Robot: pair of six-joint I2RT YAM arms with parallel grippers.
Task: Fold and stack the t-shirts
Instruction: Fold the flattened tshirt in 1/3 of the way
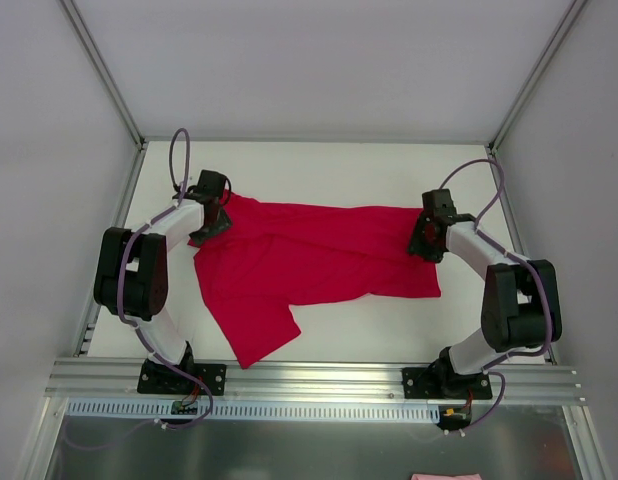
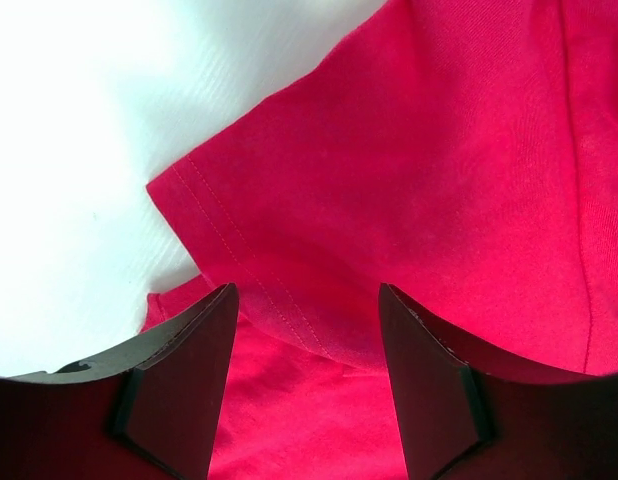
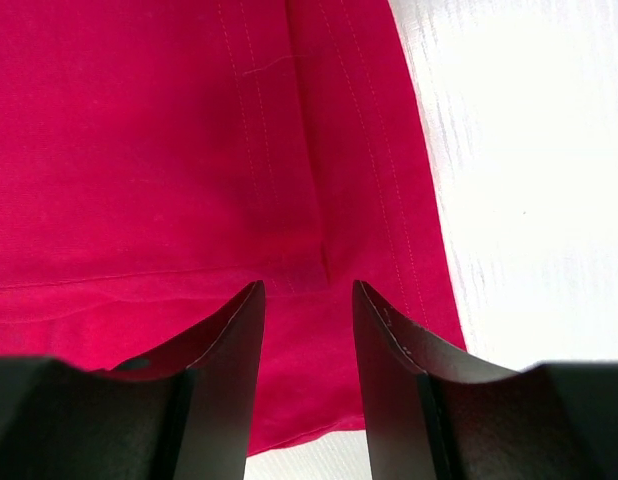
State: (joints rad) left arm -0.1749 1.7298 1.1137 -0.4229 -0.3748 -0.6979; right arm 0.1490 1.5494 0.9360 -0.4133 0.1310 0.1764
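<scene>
- While both arms reach in over the white table [image 1: 329, 170], the red t-shirt [image 1: 319, 255] lies spread across the middle of the top view, stretching from one gripper to the other.
- The left gripper [image 1: 215, 224] sits over the shirt's upper-left corner. Its jaws stand wide apart and hold nothing.
- From the left wrist, a stitched hem runs diagonally from centre left down into the gap between the fingers [image 2: 179, 380]. A second layer of cloth shows under it at lower left.
- The right gripper [image 1: 425, 243] sits over the shirt's right end, about midway down it. Its jaws are also parted, more narrowly than the left ones, and pinch no cloth.
- From the right wrist, the fabric lies flat beneath the gap. A stitched hem runs down the right side, with bare table beyond it.
- Whether any fingertip touches the cloth cannot be told.
- The shirt's long axis runs left to right in the top view, dipping slightly toward the right.
- One flap juts toward the lower left-centre of the frame.
</scene>
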